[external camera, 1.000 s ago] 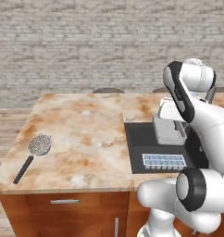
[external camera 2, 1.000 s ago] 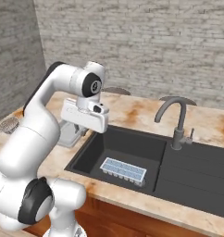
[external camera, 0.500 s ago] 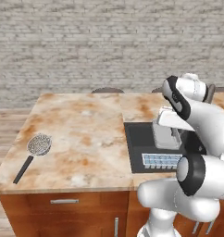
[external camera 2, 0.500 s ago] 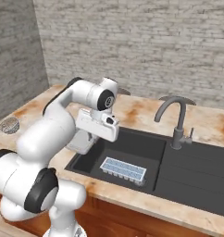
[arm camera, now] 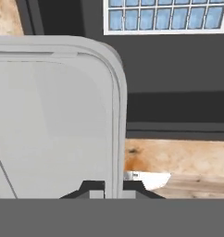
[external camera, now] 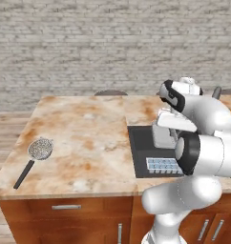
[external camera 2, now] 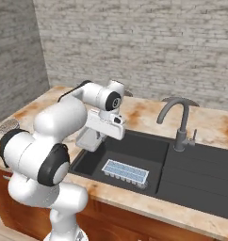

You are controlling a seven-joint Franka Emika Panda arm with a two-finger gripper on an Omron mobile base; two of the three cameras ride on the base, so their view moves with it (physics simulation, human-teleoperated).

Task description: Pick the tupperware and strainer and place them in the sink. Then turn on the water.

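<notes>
My gripper [arm camera: 115, 192] is shut on the rim of the tupperware [arm camera: 53, 120], a flat grey-white translucent container with rounded corners. It hangs tilted over the left part of the black sink [external camera 2: 134, 149], just above the basin, and shows as the tupperware [external camera 2: 89, 139] under the gripper [external camera 2: 99, 133]. From the other side the tupperware [external camera: 162, 136] hangs over the sink [external camera: 140, 143]. The strainer [external camera: 40, 148], silver mesh with a dark handle, lies on the counter's left end, far from the gripper [external camera: 168, 129]. It also shows as the strainer [external camera 2: 8, 125]. No water runs from the faucet [external camera 2: 178, 117].
A pale tray with a grid of blue squares [external camera 2: 125, 172] lies on the basin floor near the front wall, below the held container, seen too as the tray [arm camera: 164, 17]. A flat black side section [external camera 2: 200, 175] lies right of the faucet. The marble counter [external camera: 84, 138] spreads left of the sink.
The arm has folded down and swung toward the sink's middle, carrying the grey-white container lower over the basin. The strainer and the blue-grid tray have not moved.
</notes>
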